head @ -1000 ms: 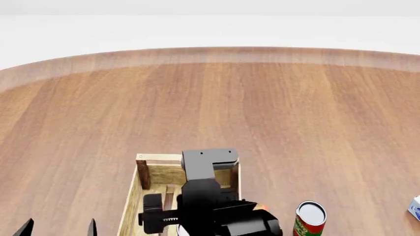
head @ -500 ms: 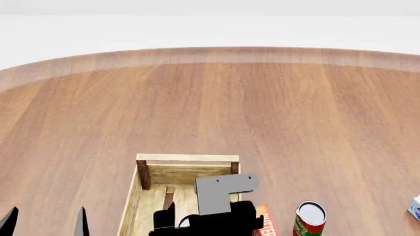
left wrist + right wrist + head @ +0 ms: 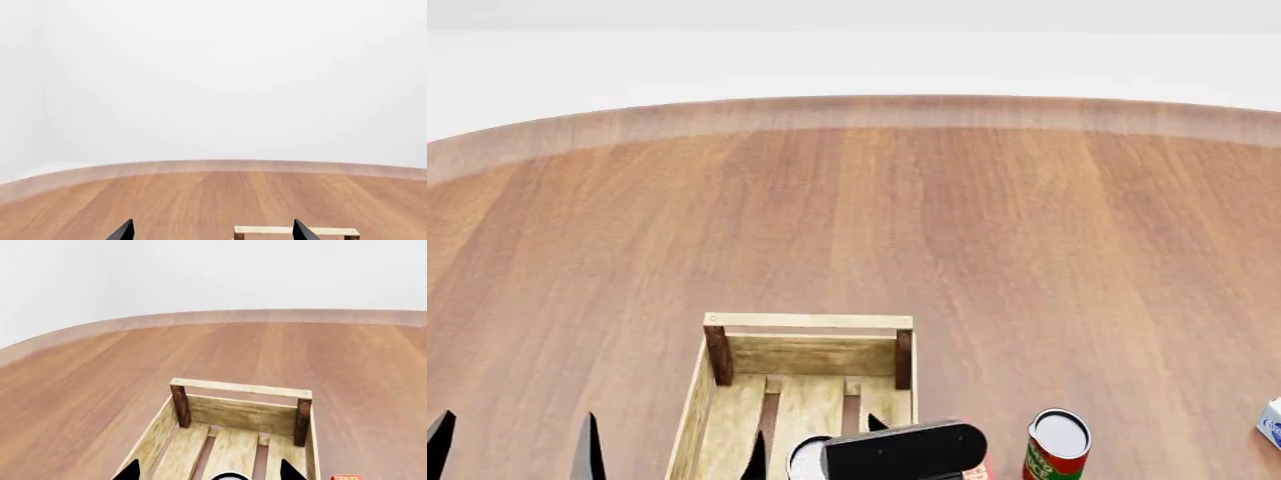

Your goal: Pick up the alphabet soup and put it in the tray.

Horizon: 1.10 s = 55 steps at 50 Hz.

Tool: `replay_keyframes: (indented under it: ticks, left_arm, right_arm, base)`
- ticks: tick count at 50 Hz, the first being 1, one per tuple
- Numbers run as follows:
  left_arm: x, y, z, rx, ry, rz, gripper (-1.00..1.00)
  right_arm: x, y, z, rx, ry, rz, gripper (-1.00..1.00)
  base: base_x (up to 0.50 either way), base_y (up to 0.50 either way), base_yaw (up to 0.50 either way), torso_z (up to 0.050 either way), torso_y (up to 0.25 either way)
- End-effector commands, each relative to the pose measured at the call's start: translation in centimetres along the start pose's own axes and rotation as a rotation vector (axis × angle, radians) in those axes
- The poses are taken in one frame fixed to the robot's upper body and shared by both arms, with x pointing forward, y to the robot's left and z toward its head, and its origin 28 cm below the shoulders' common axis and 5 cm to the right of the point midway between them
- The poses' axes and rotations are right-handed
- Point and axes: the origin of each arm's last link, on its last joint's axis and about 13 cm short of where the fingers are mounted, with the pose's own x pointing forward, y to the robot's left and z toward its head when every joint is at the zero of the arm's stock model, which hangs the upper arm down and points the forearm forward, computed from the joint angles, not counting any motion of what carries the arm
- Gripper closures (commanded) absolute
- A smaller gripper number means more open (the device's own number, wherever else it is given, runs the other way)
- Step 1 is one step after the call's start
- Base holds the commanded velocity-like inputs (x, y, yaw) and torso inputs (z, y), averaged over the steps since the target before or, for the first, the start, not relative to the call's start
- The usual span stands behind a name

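The tray (image 3: 807, 322) is a light-wood crate with dark corner posts at the near middle of the table. A can with a whitish top (image 3: 806, 462) stands inside it at the bottom edge of the view. Its label is hidden, so I cannot confirm that it is the alphabet soup. My right gripper (image 3: 814, 443) is open, with its fingertips on either side of the can and apart from it. The right wrist view shows the tray (image 3: 240, 388), the can top (image 3: 229, 476) and the open gripper (image 3: 208, 471). My left gripper (image 3: 514, 445) is open and empty, left of the tray.
A red-and-green labelled can (image 3: 1054, 446) stands right of the tray, with a red box (image 3: 976, 470) between them. A blue-and-white object (image 3: 1272, 421) shows at the right edge. The left wrist view shows the open left gripper (image 3: 212, 232) and the tray rim (image 3: 267, 230).
My right arm has pulled back toward me and low in the head view, uncovering the tray's inside. The can's whitish top now shows between the open fingers. My left gripper has shifted slightly left.
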Motion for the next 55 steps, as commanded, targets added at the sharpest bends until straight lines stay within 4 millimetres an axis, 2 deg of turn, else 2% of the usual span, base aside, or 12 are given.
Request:
replay_keyframes:
  ticks: [1, 8, 19, 23, 55]
  left_arm:
    - [-0.2, -0.1, 0.5, 0.004, -0.018, -0.011, -1.00]
    - [-0.3, -0.2, 0.9, 0.007, -0.035, -0.020, -1.00]
    - [-0.4, -0.3, 1.3, 0.001, -0.045, -0.024, -1.00]
    - [-0.4, -0.3, 1.6, -0.003, -0.052, -0.026, -1.00]
    - [-0.8, -0.5, 2.2, -0.001, -0.076, -0.045, -1.00]
  right_arm:
    - [-3.1, 0.1, 1.2, 0.021, -0.103, 0.000, -1.00]
    - [-4.8, 0.0, 2.4, 0.022, -0.158, -0.009, -1.00]
    - [-6.1, 0.1, 3.1, 0.014, -0.205, -0.026, -1.00]
    - [-7.1, 0.4, 3.4, 0.006, -0.232, -0.009, -1.00]
    - [-10.3, 0.9, 3.6, -0.018, -0.322, -0.017, -1.00]
  base:
    - [0.00, 0.00, 0.00, 0.000, 0.000]
    - [0.00, 0.00, 0.00, 0.000, 0.000]
    - [0.00, 0.00, 0.00, 0.000, 0.000]
    - [0.00, 0.00, 0.00, 0.000, 0.000]
    - [0.00, 0.00, 0.00, 0.000, 0.000]
